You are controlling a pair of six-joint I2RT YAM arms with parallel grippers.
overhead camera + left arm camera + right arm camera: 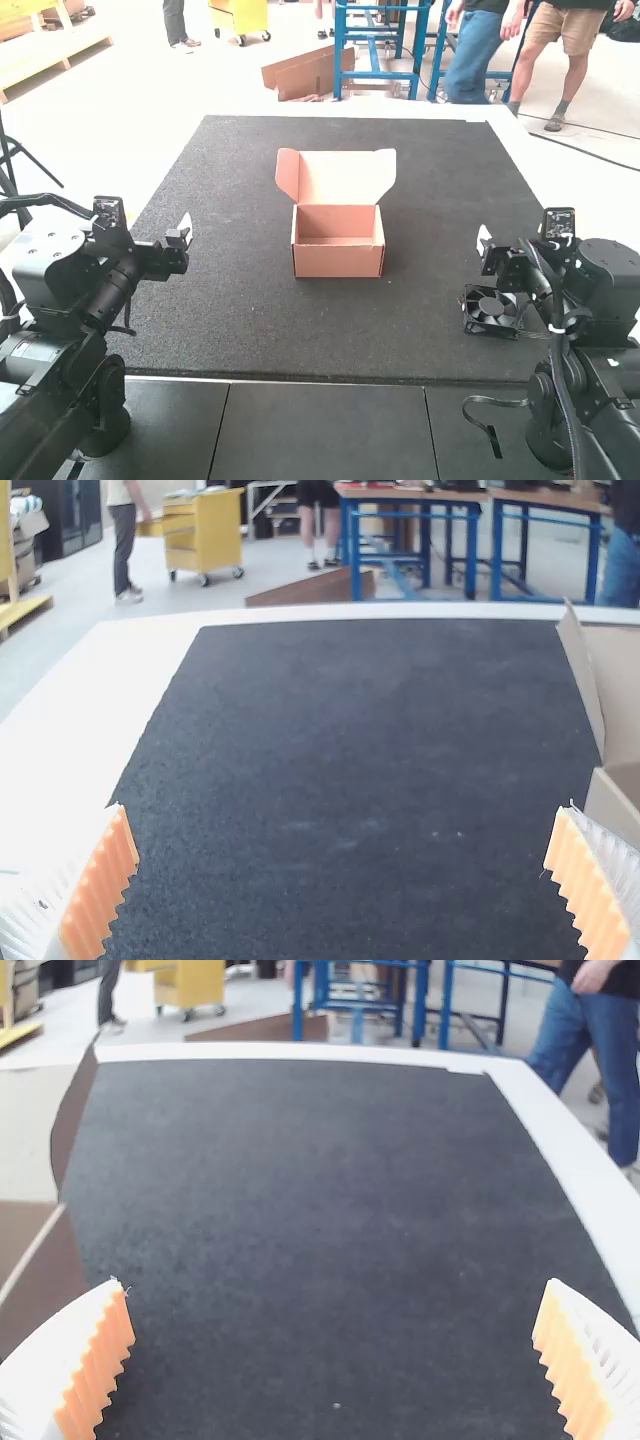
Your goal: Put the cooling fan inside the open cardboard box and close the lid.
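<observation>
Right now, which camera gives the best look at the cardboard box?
The high view: the whole cardboard box stands on the black mat, lid raised. The left wrist view catches just a lid flap edge and one corner. The right wrist view looks across the mat.

We count one open brown cardboard box (338, 245), one black square cooling fan (492, 310) near the front right corner of one dark rough mat (230, 300), and two white ribbed, orange-padded grippers: the left gripper (181, 235) and the right gripper (487, 246).
</observation>
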